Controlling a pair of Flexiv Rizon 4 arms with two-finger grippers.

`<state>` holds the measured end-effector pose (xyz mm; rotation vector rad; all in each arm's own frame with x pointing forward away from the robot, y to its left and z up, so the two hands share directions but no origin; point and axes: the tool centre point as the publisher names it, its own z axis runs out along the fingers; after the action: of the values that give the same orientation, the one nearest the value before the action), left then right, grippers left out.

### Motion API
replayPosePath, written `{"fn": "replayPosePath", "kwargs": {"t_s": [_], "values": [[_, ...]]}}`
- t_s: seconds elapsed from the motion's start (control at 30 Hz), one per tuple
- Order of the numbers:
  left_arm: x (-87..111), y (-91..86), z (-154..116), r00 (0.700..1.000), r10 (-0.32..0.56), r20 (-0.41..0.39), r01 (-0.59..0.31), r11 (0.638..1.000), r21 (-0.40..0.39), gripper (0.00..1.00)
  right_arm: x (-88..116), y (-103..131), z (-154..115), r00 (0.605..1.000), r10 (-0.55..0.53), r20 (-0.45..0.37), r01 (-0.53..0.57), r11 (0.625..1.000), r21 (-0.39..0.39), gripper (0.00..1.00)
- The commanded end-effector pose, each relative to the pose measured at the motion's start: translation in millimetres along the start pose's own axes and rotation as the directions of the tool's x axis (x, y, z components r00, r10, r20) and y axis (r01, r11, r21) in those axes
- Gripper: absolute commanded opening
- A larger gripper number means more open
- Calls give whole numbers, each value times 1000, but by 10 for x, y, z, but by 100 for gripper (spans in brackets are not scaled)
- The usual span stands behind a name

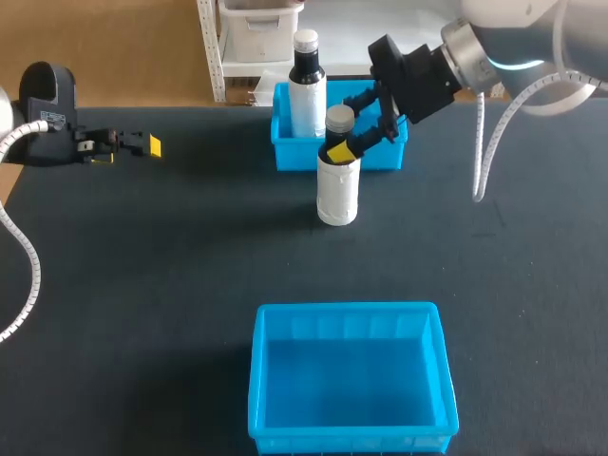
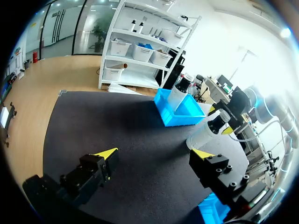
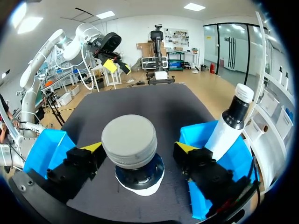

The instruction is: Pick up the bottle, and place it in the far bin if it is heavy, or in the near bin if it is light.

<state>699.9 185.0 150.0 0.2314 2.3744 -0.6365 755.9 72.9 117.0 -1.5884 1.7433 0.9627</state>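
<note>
Clearly the right gripper [image 3: 138,148] is open. Its two yellow tips stand on either side of the neck of the bottle [image 1: 337,190], just under the grey cap, and I see a gap on both sides, so nothing is clamped. The bottle stands upright on the table [image 1: 142,285], just in front of the far bin [image 1: 380,159] and well apart from the near bin [image 1: 347,310]. A second bottle [image 1: 306,90] stands in the far bin. The near bin holds nothing I can see.

By my reckoning the task is at its start. The approach looks finished, but the grasp is not made and the bottle is not lifted, so its weight is not yet known. Closing, lifting, choosing a bin and placing are all left.

The right arm [image 1: 494,47] comes in from the far right corner, reaching down across the far bin, with the fingers angled at the neck. The left gripper [image 2: 156,152] hangs near the table's left edge, fingers wide apart, holding nothing, well away from the bottle.
</note>
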Motion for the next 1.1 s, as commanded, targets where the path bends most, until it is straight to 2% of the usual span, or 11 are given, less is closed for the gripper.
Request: {"fn": "replayPosePath", "kwargs": {"t_s": [0.03, 0.37, 0.5, 0.57, 0.93, 1.03, 1.1], "values": [[0, 0, 0, 1000, 0, 0, 0, 1000, 0, 100, 6, 25, 0, 1000, 0, 1, 0, 1000, 4, 74], [0, 0, 0, 1000, 0, 0, 0, 1000, 0, 100, 26, 37, 6, 1000, 1, 4, -1, 1000, 0, 71], [0, 0, 0, 1000, 0, 0, 0, 1000, 0, 100, 29, 47, 14, 1000, 2, 5, -2, 1000, -3, 64], [0, 0, 0, 1000, 0, 0, 0, 1000, 0, 100, 26, 54, 16, 1000, 1, 6, -1, 1000, -3, 56], [0, 0, 0, 1000, 0, 0, 0, 1000, 0, 100, 15, 85, 26, 1000, -1, 11, 1, 1000, -9, 48], [0, 0, 0, 1000, 0, 0, 0, 1000, 0, 100, 15, 94, 17, 1000, -2, 12, 2, 1000, -6, 33], [0, 0, 0, 1000, 0, 0, 0, 1000, 0, 100, 13, 99, 10, 1000, -3, 13, 3, 1000, -3, 9]]}}
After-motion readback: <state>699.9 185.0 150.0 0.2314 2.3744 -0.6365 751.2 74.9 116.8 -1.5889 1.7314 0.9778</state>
